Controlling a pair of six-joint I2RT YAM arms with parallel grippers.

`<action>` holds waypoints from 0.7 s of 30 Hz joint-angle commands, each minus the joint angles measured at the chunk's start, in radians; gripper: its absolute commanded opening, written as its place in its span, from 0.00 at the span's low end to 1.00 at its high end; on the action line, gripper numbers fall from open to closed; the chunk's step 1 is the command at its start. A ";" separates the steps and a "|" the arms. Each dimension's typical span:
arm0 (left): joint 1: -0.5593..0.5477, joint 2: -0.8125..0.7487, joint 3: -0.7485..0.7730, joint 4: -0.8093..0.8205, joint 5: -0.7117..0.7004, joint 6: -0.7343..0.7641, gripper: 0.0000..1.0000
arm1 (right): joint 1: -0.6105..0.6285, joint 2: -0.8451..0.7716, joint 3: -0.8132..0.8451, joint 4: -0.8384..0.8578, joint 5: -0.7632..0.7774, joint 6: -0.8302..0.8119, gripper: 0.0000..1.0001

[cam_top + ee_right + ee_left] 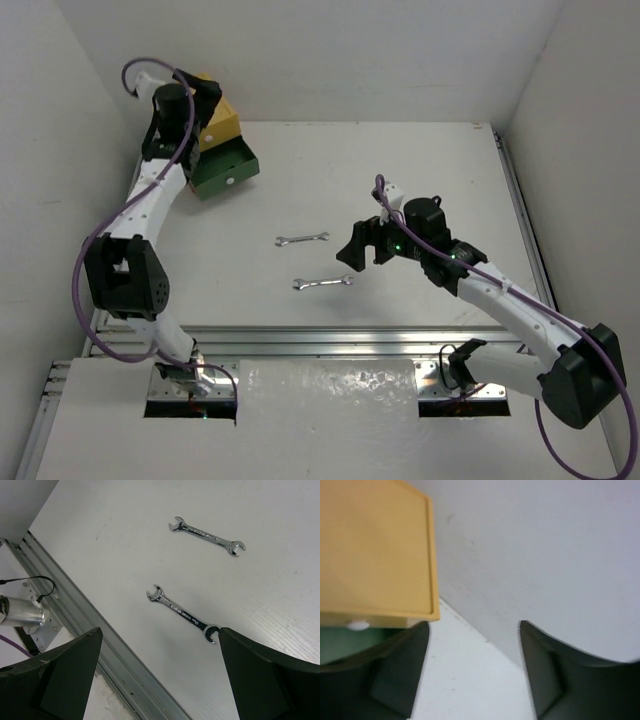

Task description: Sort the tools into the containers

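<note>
Two silver open-end wrenches lie on the white table, one farther (302, 239) and one nearer (322, 284). Both show in the right wrist view, the farther (206, 536) and the nearer (182, 614). My right gripper (352, 255) is open and empty, hovering just right of them (160, 631). The stacked drawers stand at the back left: yellow top (222, 120), green middle (228, 168) pulled out. The orange-red one is hidden. My left gripper (203, 92) is open and empty above the yellow drawer (375, 550), its fingers (395, 675) well above the white knob (357, 625). Knife and screwdrivers are out of view.
A metal rail (330, 340) runs along the table's near edge and also shows in the right wrist view (95, 630). Another rail (515, 200) runs along the right side. White walls close the back and both sides. A silver motor cylinder (20, 615) sits below the near rail.
</note>
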 commanded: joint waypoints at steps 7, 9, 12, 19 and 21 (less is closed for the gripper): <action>-0.251 0.219 0.315 -0.662 -0.276 0.591 0.00 | -0.001 -0.013 0.010 0.002 0.053 -0.054 0.99; -0.279 0.249 0.304 -0.683 -0.400 0.601 0.00 | -0.004 -0.010 -0.007 0.023 0.059 -0.057 0.99; -0.289 0.285 0.277 -0.669 -0.389 0.650 0.00 | -0.004 0.014 -0.012 0.028 0.065 -0.060 0.99; -0.293 0.426 0.325 -0.634 -0.537 0.745 0.00 | -0.004 0.024 -0.027 0.040 0.063 -0.071 0.99; -0.293 0.453 0.350 -0.619 -0.571 0.767 0.00 | -0.004 0.019 -0.033 0.043 0.073 -0.076 0.99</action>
